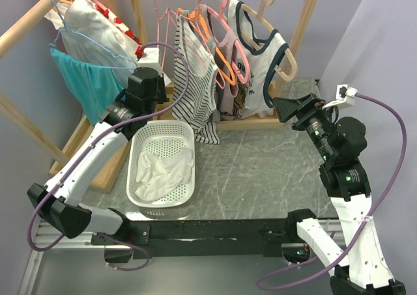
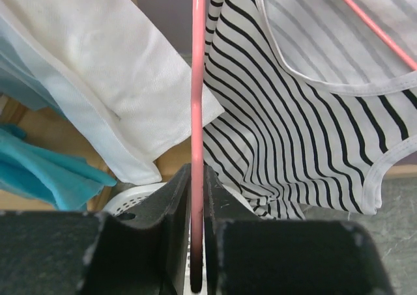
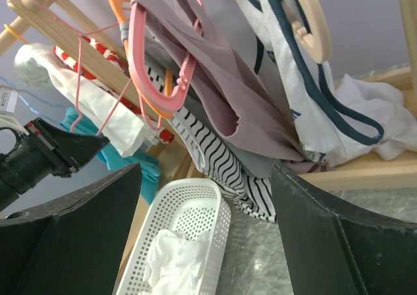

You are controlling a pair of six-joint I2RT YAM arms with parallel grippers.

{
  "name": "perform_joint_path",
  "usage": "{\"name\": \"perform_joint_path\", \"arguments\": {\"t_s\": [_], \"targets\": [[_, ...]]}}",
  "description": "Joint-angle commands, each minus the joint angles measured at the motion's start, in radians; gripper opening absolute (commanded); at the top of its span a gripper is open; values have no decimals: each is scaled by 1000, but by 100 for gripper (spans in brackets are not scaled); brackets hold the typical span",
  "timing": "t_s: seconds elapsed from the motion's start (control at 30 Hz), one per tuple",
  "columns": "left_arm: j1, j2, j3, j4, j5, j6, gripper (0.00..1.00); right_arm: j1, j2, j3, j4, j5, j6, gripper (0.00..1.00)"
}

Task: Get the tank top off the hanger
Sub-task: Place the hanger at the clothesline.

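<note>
Nothing written can be read; the print on the navy-trimmed tank top [image 1: 253,53] is blurred.

grey marbled table [image 1: 260,171] carries a white perforated basket [image 1: 139,153] holding crumpled white cloth [image 1: 163,171], with a wooden rack's base [image 1: 260,122] behind.

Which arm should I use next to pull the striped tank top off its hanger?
Right, probably. The right tool is open, empty and next to the navy-trimmed tank top. The left tool is clamped on a pink hanger bar, so it suits steadying rather than pulling.
</note>
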Motion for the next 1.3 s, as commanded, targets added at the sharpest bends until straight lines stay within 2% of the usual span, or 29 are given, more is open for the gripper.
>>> {"name": "perform_joint_path", "arguments": {"t_s": [0.0,0.07,0.1,0.17,0.2,0.33,0.37,0.4,0.43,0.47,0.5,0.57,0.67,0.73,0.77,0.8,0.87,1.03,1.27], "targets": [[6,-53,-9,36,-2,-17,18,-5,24,57,54,-55,-28,87],[6,-52,-6,21,-1,-20,22,-5,30,56,63,-66,-25,87],[6,-50,-3,13,-2,-26,30,-5,30,59,65,-72,-25,87],[6,-62,-13,4,7,-38,37,-5,35,63,73,-95,-35,87],[6,-70,-38,16,10,-40,47,-4,38,73,77,-131,-43,87],[6,-111,-75,61,13,-35,62,-5,87,131,60,-231,-107,87],[6,-121,-75,66,18,-35,75,-4,114,143,47,-257,-121,86],[6,-125,-73,72,22,-34,79,-4,127,169,37,-274,-133,86],[4,-130,-72,70,28,-32,79,-5,137,180,31,-302,-147,86],[4,-139,-70,67,28,-37,83,-2,154,188,27,-316,-150,84],[4,-151,-75,70,33,-38,91,-2,164,201,28,-333,-155,84],[3,-194,-87,82,38,-44,98,5,188,215,25,-392,-163,82],[1,-280,-107,124,79,-46,99,59,228,251,-13,-426,-193,79],[-2,-328,-124,167,137,-29,100,117,249,283,-47,-391,-241,78],[-3,-372,-134,223,172,-14,99,151,271,295,-83,-326,-259,78],[-3,-387,-150,246,229,8,99,219,285,321,-102,-298,-278,78],[-3,-395,-142,263,370,48,99,264,324,338,-122,-250,-299,78],[-8,-278,-73,213,585,59,99,317,380,359,-104,-187,-296,73],[-17,-127,-50,220,610,26,99,341,516,473,-133,-159,-345,67]]}}
